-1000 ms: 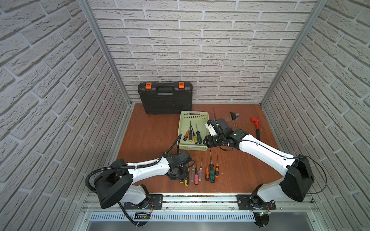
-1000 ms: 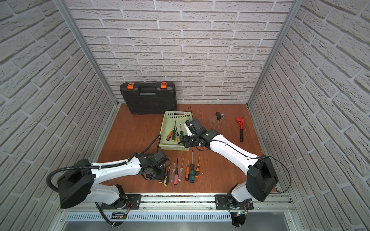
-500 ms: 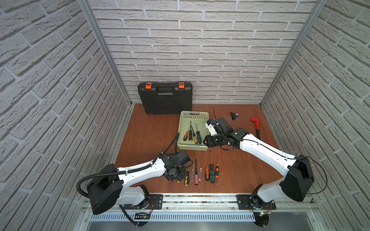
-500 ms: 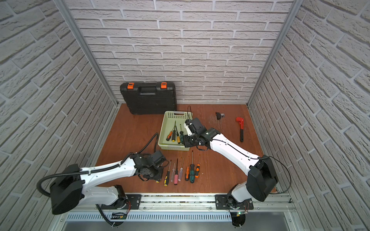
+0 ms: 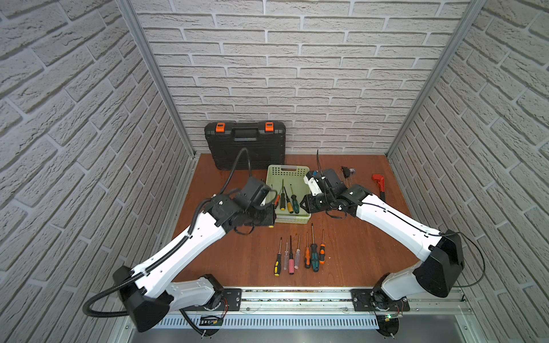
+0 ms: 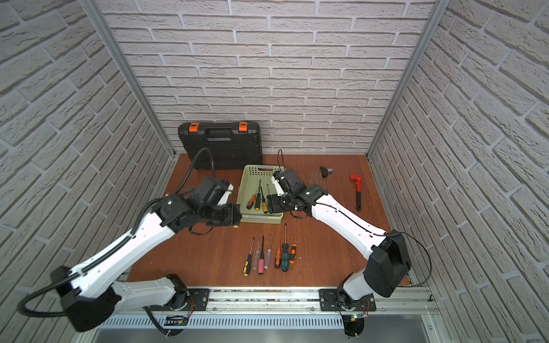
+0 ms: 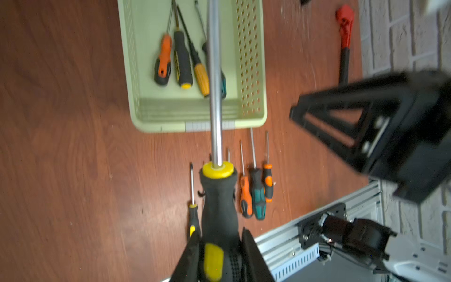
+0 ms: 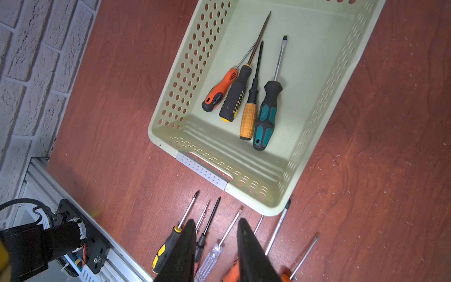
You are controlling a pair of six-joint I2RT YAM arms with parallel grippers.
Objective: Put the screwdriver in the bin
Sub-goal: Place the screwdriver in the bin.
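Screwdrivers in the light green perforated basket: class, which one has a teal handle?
The teal-and-black-handled screwdriver with the flat tip, at the row's end beside the amber-handled screwdriver; the others are the orange-and-black screwdriver and the black-and-yellow screwdriver.

Robotics lab cell dressed as a workshop: brick-patterned panels in aluminium posts are enclosing a wood-grain table. A white left arm and right arm are reaching out from an aluminium rail along its front edge. A black tool case is leaning against the back wall, while a row of screwdrivers, a red wrench and a green bin are lying on the tabletop.
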